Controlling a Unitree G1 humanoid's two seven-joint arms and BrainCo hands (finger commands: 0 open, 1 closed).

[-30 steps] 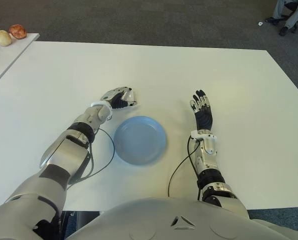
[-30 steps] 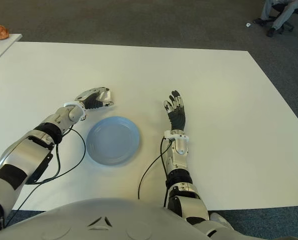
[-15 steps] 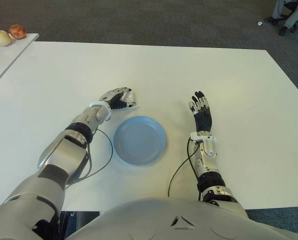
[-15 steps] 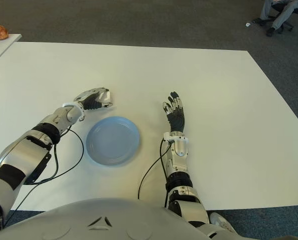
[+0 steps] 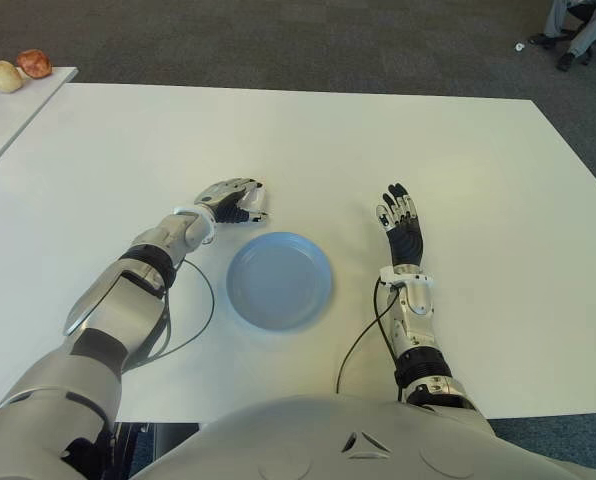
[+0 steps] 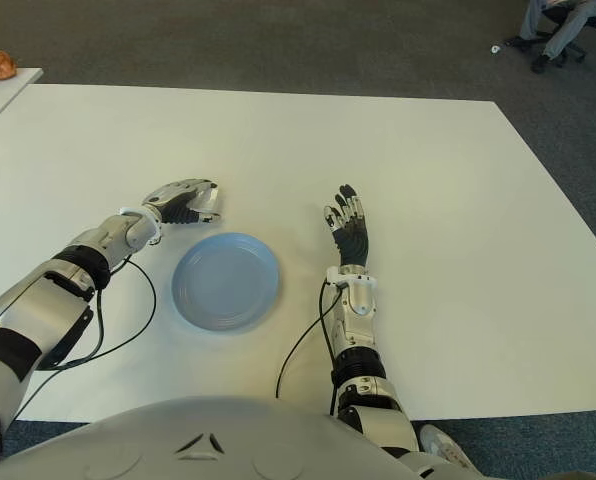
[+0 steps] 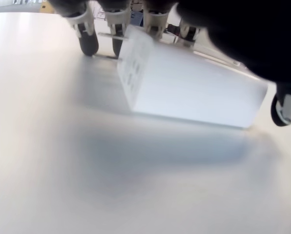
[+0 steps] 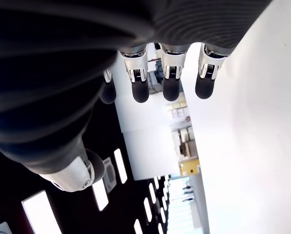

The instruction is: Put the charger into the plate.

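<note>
The charger [image 7: 184, 83] is a white block lying tilted on the white table [image 5: 378, 140], one edge down. My left hand [image 5: 236, 203] covers it, with the fingers [image 7: 87, 39] curled over its far side and the thumb at its other end. In the eye views the hand hides most of the charger. The light blue plate [image 5: 278, 280] sits just to the right of this hand and nearer to me, with nothing in it. My right hand [image 5: 403, 220] shows flat to the right of the plate, fingers straight and holding nothing.
A second table [image 5: 8, 110] at the far left carries round food items [image 5: 20, 68]. A seated person's legs [image 5: 578, 25] show at the far right on the carpet. Black cables [image 5: 363, 335] trail from both wrists beside the plate.
My left hand has shifted a little to the left and lower towards the table with the charger under it. The right hand and the plate have stayed put.
</note>
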